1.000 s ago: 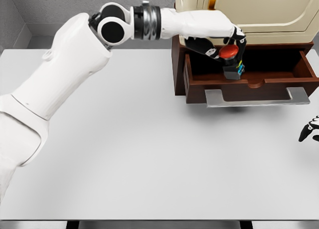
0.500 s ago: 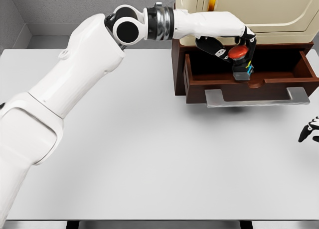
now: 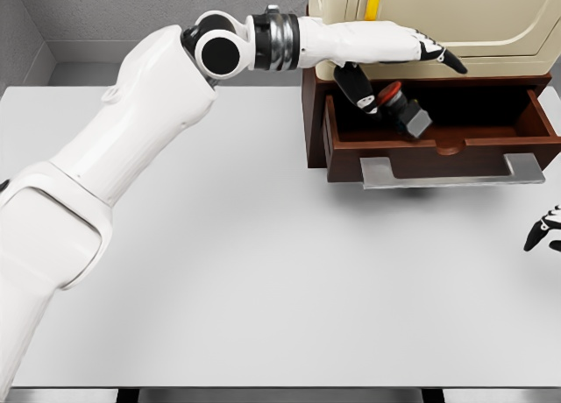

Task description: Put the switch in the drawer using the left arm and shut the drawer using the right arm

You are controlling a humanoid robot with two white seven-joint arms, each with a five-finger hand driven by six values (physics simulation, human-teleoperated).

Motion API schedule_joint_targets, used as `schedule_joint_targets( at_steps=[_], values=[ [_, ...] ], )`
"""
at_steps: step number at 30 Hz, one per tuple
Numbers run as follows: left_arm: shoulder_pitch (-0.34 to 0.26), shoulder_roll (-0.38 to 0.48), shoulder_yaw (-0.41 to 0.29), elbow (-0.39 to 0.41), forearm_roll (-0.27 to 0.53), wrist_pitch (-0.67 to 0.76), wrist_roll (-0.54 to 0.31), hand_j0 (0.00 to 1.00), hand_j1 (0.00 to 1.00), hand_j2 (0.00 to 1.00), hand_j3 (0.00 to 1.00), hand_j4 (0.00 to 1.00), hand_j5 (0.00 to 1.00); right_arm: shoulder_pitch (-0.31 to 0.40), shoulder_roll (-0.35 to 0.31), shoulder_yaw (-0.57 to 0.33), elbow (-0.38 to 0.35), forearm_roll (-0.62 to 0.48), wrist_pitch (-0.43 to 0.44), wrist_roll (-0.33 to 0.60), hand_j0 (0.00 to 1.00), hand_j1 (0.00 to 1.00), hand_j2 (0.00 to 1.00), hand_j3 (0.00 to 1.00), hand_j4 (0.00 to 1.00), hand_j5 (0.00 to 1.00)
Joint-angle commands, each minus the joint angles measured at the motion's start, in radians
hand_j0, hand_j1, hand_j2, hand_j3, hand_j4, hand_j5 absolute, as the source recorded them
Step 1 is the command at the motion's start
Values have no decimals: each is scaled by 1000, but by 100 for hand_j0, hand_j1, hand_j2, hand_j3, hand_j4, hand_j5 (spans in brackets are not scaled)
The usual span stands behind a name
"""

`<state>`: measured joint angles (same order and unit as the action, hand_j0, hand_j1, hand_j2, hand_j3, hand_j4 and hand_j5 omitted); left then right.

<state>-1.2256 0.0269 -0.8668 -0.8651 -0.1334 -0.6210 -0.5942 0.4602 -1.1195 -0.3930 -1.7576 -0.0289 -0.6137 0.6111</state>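
At the right edge I see only fingertips of my right hand [image 3: 545, 229] above the table [image 3: 263, 272]; I cannot tell their state. Farther, the switch [image 3: 401, 112] lies tilted inside the open drawer [image 3: 438, 144]. My left hand [image 3: 394, 51] hovers above it, fingers spread, holding nothing.

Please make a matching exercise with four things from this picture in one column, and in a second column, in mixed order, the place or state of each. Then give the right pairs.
Things:
1. switch
2. drawer
3. left hand
4. right hand

Places or states:
A. at the picture's right edge, low over the table
B. pulled out, open
C. tilted, inside the drawer, not gripped
D. fingers spread, above the drawer

Pairs: 1-C, 2-B, 3-D, 4-A
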Motion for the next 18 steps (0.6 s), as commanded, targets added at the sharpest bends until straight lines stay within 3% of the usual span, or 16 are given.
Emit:
schedule_joint_targets(
  at_steps=[1, 6, 9, 10, 14, 16, 18],
  values=[
    [0, 5, 6, -9, 21, 10, 2, 100, 100, 100, 100, 100, 100, 0, 0, 0, 0, -6, 3, 0, 50, 50, 50, 50, 50, 50],
    [-15, 13, 6, -26, 34, 10, 2, 100, 100, 100, 100, 100, 100, -2, 0, 3, 0, -6, 3, 0, 50, 50, 50, 50, 50, 50],
    [-17, 18, 6, -124, 60, 10, 2, 100, 100, 100, 100, 100, 100, -6, 0, 19, 0, -6, 3, 0, 50, 50, 50, 50, 50, 50],
    [-17, 31, 6, -173, 60, 10, 2, 100, 100, 100, 100, 100, 100, -6, -2, 19, 0, -6, 3, 0, 50, 50, 50, 50, 50, 50],
    [-6, 156, 5, -554, 129, 10, 2, 100, 100, 100, 100, 100, 100, -23, 0, 19, 0, -6, 3, 0, 49, 49, 49, 49, 49, 49],
    [46, 255, 9, -704, 140, 10, 4, 100, 100, 100, 100, 100, 100, -32, -2, 19, 0, -6, 3, 0, 49, 49, 49, 49, 49, 49],
    [90, 427, 28, -810, 152, 10, 5, 100, 100, 100, 100, 100, 100, -37, -2, 19, 0, -6, 3, 0, 50, 50, 50, 50, 50, 50]
  ],
)
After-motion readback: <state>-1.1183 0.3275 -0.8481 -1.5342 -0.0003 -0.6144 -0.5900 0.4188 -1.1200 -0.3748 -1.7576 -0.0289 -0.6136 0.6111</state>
